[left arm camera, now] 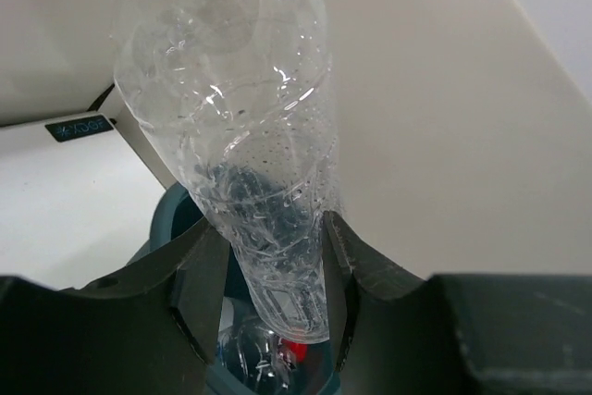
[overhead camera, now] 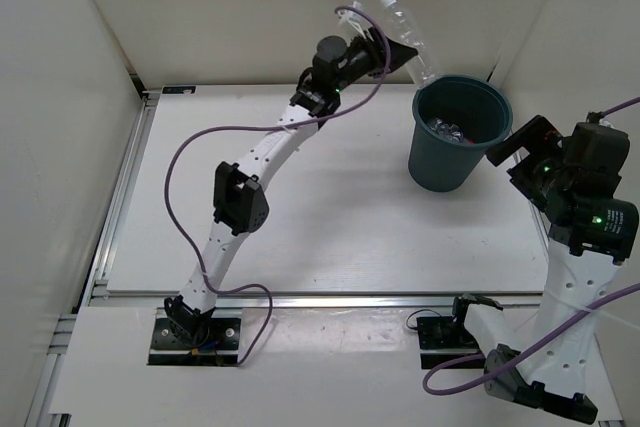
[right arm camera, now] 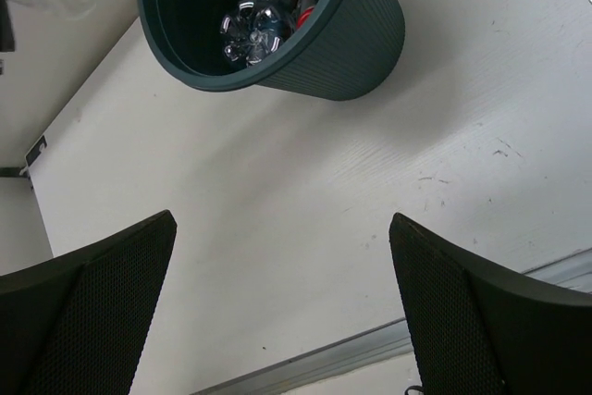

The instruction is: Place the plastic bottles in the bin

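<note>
Clear plastic bottle (left arm camera: 231, 117) clamped in left pincer (left arm camera: 268, 275), tilted over bin (overhead camera: 445, 162) rim.

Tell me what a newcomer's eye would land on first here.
The clear plastic bottle clamped in the left gripper, raised in the air just above the far-left rim of the teal bin. Next, other bottles lying at the bottom of that bin, toward the table's right side. The right gripper hangs open and empty beside it.
</note>
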Robot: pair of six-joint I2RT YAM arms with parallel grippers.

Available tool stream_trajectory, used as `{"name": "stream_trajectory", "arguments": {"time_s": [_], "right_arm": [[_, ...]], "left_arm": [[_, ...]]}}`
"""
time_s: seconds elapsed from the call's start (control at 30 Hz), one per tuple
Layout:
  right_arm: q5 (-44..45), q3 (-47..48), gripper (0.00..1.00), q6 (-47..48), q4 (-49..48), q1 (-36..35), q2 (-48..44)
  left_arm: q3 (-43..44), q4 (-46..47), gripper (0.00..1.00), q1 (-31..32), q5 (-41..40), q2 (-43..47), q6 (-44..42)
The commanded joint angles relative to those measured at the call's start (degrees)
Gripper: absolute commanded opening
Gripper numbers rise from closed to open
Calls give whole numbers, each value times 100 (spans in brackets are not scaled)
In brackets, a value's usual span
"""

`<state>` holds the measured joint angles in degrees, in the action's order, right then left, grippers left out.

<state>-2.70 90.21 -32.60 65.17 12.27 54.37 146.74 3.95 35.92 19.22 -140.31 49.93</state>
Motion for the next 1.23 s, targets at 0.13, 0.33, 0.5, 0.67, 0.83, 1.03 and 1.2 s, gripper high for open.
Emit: {"name": "stream_trajectory", "arguments": {"time_s": [0.13, 0.33, 0.5, 0.67, 0.83, 1.03, 1.2], "right_arm": [[-28, 409, 100, 26, 233, 12, -181], [-143, 409, 100, 78, 409, 12, -426], [-91, 409, 100, 131, 462, 12, -541], [50, 409, 100, 70, 409, 12, -489], [-378, 409, 100, -54, 409, 12, -155], [-600, -372, 100, -185, -221, 12, -163], [-250, -873, 100, -185, -461, 12, -76]], "left_arm": [[57, 449, 48, 424, -902, -93, -432], [30, 249, 52, 898, -876, -278, -809], [-390, -236, 100, 1031, -709, 116, -1573], [-1514, -622, 100, 575, -727, 1197, -2039], [-3399, -1219, 100, 153, -813, 2951, -2295], [-6312, -1492, 100, -41, -2307, 5502, -2725], [-7841, -2098, 100, -156, -4002, 7417, -3068]]}}
